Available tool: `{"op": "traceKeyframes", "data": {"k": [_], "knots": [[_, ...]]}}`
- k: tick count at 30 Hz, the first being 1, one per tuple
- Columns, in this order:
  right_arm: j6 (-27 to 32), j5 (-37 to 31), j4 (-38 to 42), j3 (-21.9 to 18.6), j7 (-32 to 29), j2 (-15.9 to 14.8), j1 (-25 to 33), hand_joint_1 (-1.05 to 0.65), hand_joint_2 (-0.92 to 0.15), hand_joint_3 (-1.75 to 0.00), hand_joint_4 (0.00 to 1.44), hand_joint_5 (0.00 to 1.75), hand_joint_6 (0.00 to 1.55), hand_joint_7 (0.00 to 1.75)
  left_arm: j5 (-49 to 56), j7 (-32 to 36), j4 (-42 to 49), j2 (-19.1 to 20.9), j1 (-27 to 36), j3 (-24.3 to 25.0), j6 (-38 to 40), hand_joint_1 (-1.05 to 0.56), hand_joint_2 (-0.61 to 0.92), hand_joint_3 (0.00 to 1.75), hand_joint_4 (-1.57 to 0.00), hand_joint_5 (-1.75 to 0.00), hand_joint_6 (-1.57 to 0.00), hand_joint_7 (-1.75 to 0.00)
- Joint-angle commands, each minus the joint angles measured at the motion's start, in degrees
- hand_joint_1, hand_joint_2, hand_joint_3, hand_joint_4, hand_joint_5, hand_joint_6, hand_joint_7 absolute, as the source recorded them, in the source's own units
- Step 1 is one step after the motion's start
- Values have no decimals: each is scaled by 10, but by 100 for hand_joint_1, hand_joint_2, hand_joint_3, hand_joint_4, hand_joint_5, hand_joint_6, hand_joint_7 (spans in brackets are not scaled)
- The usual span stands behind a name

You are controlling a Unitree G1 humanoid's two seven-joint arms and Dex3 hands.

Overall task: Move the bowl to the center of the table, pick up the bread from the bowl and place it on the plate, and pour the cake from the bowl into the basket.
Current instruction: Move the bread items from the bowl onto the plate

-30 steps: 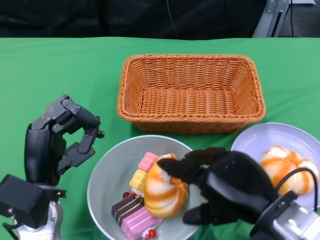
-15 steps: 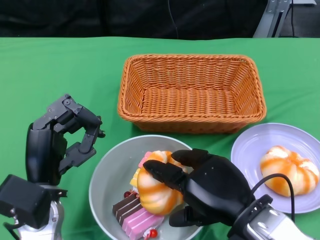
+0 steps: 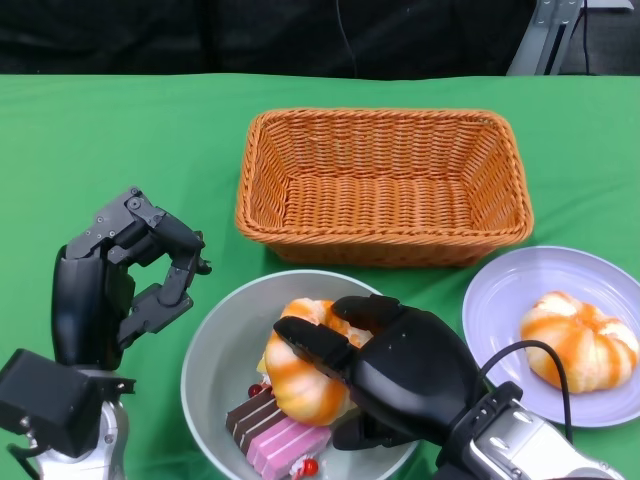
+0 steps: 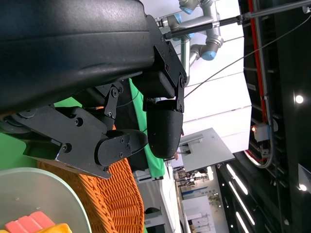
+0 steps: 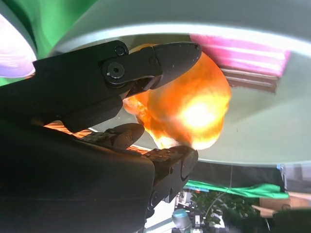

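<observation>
The grey bowl point(image 3: 225, 350) sits at the near middle of the table, in front of the basket point(image 3: 380, 185). In it lie an orange-and-white bread point(image 3: 300, 385) and pink and brown cake pieces point(image 3: 280, 440). My right hand point(image 3: 400, 375) reaches into the bowl from the right and has its open fingers around the bread, not yet gripping it. The right wrist view shows the bread point(image 5: 194, 102) between the fingers point(image 5: 160, 56), with pink cake point(image 5: 243, 48) beyond it. My left hand point(image 3: 120, 280) hovers left of the bowl, fingers nearly closed and holding nothing. The lilac plate point(image 3: 500, 300) at the right carries another bread point(image 3: 580, 340).
The wicker basket stands empty behind the bowl, and its rim point(image 4: 116, 194) shows in the left wrist view beside the bowl point(image 4: 34, 194). Green cloth covers the table point(image 3: 120, 130). The plate lies close to my right forearm.
My right hand has slid left across the bowl and set its open fingers round the bread, which shifted left with it. The left hand has stayed in place.
</observation>
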Motion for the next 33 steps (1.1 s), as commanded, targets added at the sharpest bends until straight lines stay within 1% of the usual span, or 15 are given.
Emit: {"op": "traceKeyframes", "data": {"k": [1, 8, 13, 21, 23, 29, 30, 31, 32, 33], "knots": [[16, -11, 17, 11, 20, -5, -3, -96, -92, -16, 35, 0, 26, 0, 1, 5, -9, 5, 3, 1, 3, -9, 78, 71, -77, -155, -73, -142], [34, -28, 64, 36, 13, 2, -21, -92, -92, -15, 36, 1, 26, 0, 8, 13, -24, 0, 8, -2, 7, -8, 78, 72, -76, -155, -72, -143], [37, -28, 106, 48, -31, 12, -29, -93, -92, -13, 40, 3, 32, 3, 6, 12, -33, 0, 12, -3, 14, -9, 78, 72, -76, -155, -71, -143], [42, -30, 148, 70, -43, 24, -51, -89, -92, -13, 45, 5, 33, 1, 2, 10, -45, 0, 18, -4, 19, -7, 78, 74, -75, -156, -71, -143], [40, -30, 162, 77, -60, 27, -56, -87, -92, -14, 47, 5, 33, 1, 0, 8, -47, 0, 19, -4, 21, -6, 78, 74, -75, -156, -71, -143], [23, -24, 230, 91, -170, 41, -77, -70, -92, -5, 68, 11, 46, 3, -2, 5, -42, 2, 18, -4, 18, -7, 77, 75, -75, -155, -71, -144], [20, -23, 245, 93, -188, 44, -82, -64, -92, -4, 71, 12, 47, 3, -3, 5, -43, 2, 18, -4, 19, -8, 77, 75, -76, -155, -71, -144], [16, -21, 256, 95, -201, 46, -85, -54, -90, -2, 76, 14, 51, 3, -3, 5, -43, 2, 19, -4, 19, -8, 77, 75, -76, -155, -71, -144], [7, -14, 268, 94, -216, 47, -89, -49, -89, -1, 78, 14, 52, 4, -1, 7, -44, 1, 19, -4, 19, -8, 77, 74, -76, -155, -71, -144], [-7, -5, 282, 92, -238, 49, -92, -40, -88, -1, 83, 17, 60, 6, 1, 9, -44, 1, 19, -4, 19, -8, 78, 74, -76, -155, -71, -144]]}}
